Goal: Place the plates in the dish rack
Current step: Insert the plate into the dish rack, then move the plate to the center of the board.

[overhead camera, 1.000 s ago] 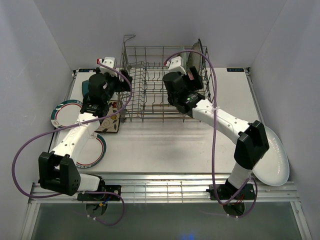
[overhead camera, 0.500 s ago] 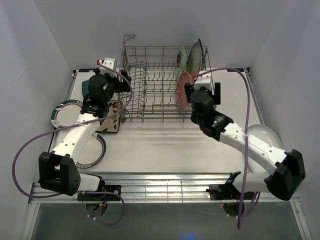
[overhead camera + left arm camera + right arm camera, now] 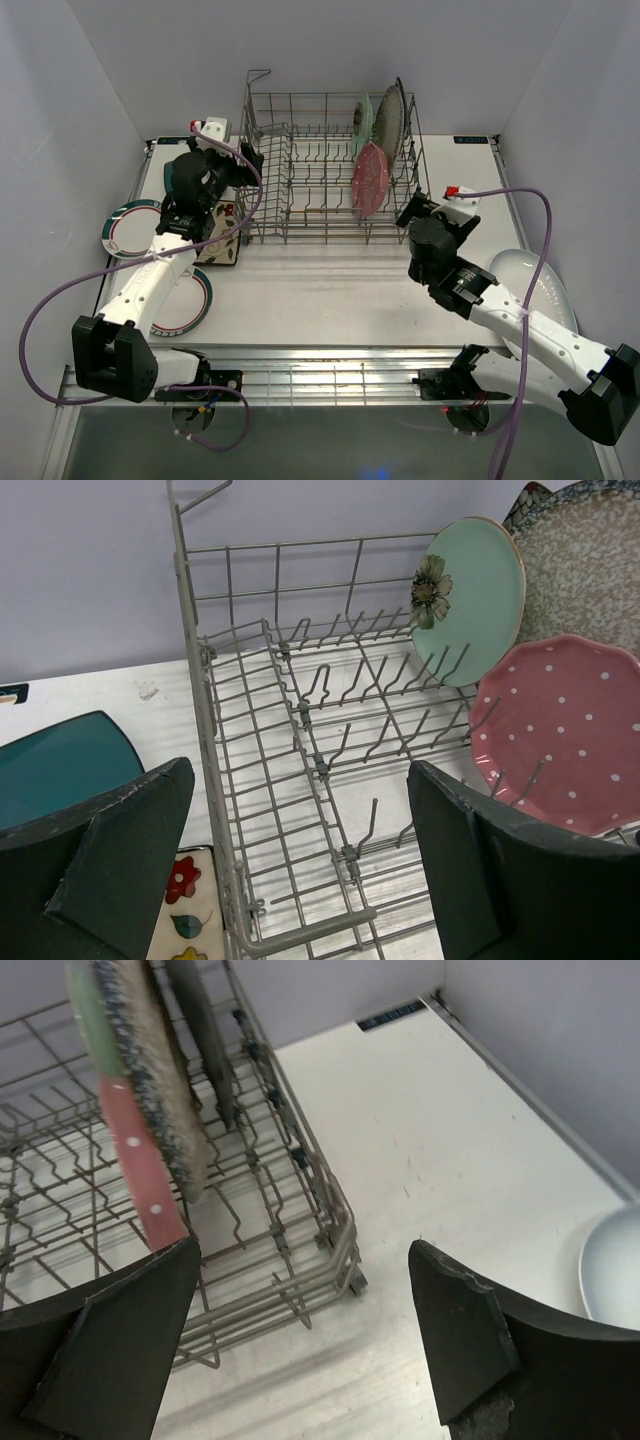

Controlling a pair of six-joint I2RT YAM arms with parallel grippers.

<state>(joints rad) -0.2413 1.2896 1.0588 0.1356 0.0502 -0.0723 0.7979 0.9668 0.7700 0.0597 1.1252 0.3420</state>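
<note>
White table (image 3: 330,290): we see the right gripper (image 3: 302,1258) spread wide and empty by the dish rack (image 3: 300,180) corner, oval plate (image 3: 612,1265) flat to its right, far from the left gripper (image 3: 300,770), also spread and empty.

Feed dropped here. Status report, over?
Left tool, right tool open, empty. Some plates upright in dish rack; more on table. No obstruction seen.

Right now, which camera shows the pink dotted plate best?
Left wrist: the pink dotted plate faces the lens with its dots clear, standing upright in the dish rack. Top external shows it smaller, toward the rack's right side. Right wrist catches only its edge.
</note>
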